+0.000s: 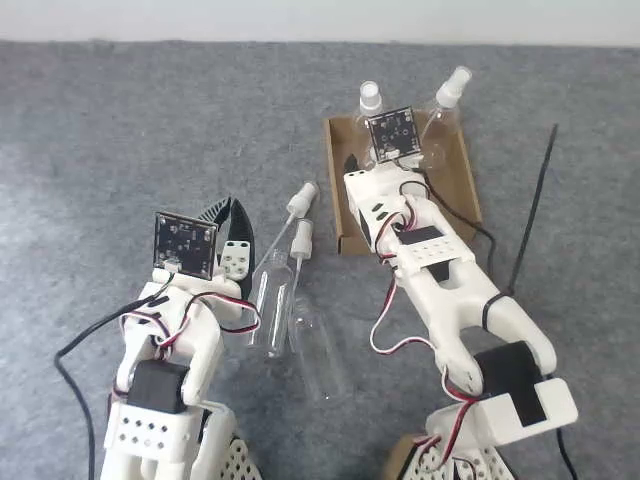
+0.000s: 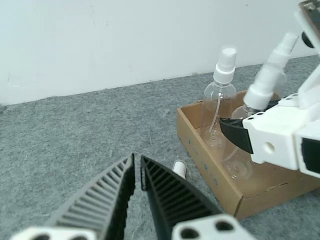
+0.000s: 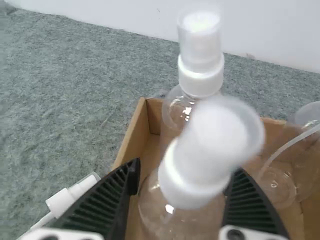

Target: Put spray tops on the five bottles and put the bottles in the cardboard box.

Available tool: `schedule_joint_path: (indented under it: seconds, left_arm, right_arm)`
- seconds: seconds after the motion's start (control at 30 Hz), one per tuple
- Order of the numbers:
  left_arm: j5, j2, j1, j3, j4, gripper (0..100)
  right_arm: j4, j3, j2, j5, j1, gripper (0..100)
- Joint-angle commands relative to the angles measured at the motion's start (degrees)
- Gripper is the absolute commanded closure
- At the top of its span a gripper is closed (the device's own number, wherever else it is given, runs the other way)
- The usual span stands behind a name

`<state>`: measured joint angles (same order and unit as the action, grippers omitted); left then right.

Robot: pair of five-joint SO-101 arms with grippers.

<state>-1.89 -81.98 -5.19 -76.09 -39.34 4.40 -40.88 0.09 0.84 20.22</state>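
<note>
1. Right end effector (image 3: 183, 176) is open around a capped bottle (image 3: 176, 215), tilted, inside the cardboard box (image 1: 337, 190)
2. Left end effector (image 2: 137, 162), jaws together, is sitting just beside two lying bottles (image 1: 275, 292), their long axes pointing toward the counter's far edge

The high view looks down over the grey carpeted table (image 1: 150, 120) toward the white wall (image 1: 300, 18). Both wrist views look forward, sharing the brown cardboard box (image 2: 207, 162), the right's close on a clear plastic spray bottle (image 3: 210, 145).

White arms (image 1: 450, 290), black ribbed fingers (image 2: 170, 195)
</note>
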Motion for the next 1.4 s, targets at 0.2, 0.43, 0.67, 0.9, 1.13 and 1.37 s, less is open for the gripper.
schedule_joint_path:
  seconds: [0.2, 0.43, 0.67, 0.9, 1.13, 1.37]
  left_arm:
    - [-0.8, 0.1, 0.4, 0.3, 1.5, 99]
    - [-0.8, 0.1, 0.4, 0.3, 1.5, 99]
    - [-0.8, 0.1, 0.4, 0.3, 1.4, 99]
    - [-0.8, 0.1, 0.4, 0.3, 1.4, 99]
    - [-0.8, 0.1, 0.4, 0.3, 1.4, 99]
    - [-0.8, 0.1, 0.4, 0.3, 1.4, 99]
  right_arm:
    - [1.0, 1.8, -4.0, 0.4, 0.8, 77.8]
    - [0.7, 2.1, -4.0, 0.4, 0.8, 70.2]
    - [1.0, 2.2, -4.4, 0.7, 0.7, 68.8]
    - [0.5, 5.3, -4.6, 0.8, 1.0, 68.8]
    - [-0.6, 7.6, -4.7, 0.9, 0.7, 68.8]
    - [-8.5, 10.9, -12.2, 0.9, 0.7, 68.8]
